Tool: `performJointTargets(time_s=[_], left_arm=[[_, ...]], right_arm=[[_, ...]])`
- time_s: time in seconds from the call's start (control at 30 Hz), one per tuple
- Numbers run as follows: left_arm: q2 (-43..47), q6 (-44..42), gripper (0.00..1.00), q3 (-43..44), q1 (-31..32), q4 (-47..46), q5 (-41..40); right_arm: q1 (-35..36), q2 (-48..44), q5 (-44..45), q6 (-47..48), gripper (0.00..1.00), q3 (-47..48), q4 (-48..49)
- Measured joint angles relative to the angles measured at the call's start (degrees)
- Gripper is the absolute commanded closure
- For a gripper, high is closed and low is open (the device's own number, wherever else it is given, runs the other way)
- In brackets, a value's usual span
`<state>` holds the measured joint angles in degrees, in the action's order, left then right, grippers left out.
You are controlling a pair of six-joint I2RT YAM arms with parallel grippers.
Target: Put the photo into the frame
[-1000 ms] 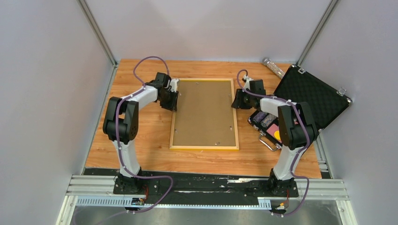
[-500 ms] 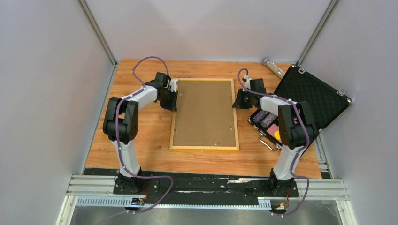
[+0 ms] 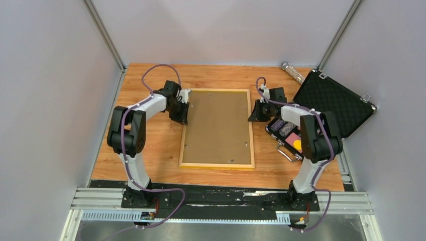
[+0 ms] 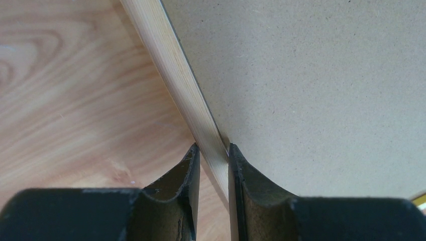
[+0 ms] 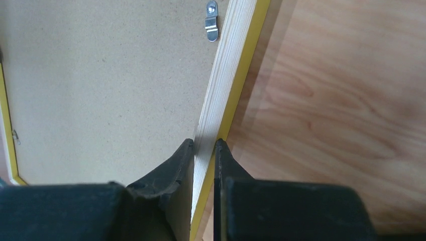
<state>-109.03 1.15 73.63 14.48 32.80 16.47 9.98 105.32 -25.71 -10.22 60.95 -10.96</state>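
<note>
The frame point(image 3: 216, 164) lies back up in the middle of the table, its brown board with small clips facing up. The photo is hidden. My left gripper point(image 3: 185, 111) is shut on the frame's left rail near the middle. In the left wrist view the fingers point(image 4: 212, 150) pinch the pale wooden rail point(image 4: 176, 70). My right gripper point(image 3: 252, 111) is shut on the right rail opposite. In the right wrist view it point(image 5: 203, 143) grips the yellow-edged rail point(image 5: 228, 75), with a metal clip point(image 5: 212, 20) further along.
An open black foam-lined case point(image 3: 334, 103) stands at the right, its tray of small items point(image 3: 289, 131) close beside my right arm. A glittery tube point(image 3: 292, 72) lies at the back right. Grey walls enclose the table.
The frame has shifted toward the near edge of the table, and both grippers have moved with it while holding its side rails.
</note>
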Motion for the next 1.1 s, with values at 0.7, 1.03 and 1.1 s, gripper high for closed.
performJointTargets(time_s=[0.7,1.03,1.1], left_arm=[[4.42,-2.38,1.00,-5.81,0.07,2.75,4.31],[4.48,-2.10,1.00,-5.97,0.07,2.60,4.44],[4.48,-2.10,1.00,-5.97,0.04,2.60,4.44]], right_arm=[[1.20,-0.79,-0.28,4.37,0.48,2.43,-9.31],[1.20,4.15,3.78,5.42,0.56,8.20,-9.77],[1.20,4.68,4.28,5.55,0.56,8.96,-9.79]])
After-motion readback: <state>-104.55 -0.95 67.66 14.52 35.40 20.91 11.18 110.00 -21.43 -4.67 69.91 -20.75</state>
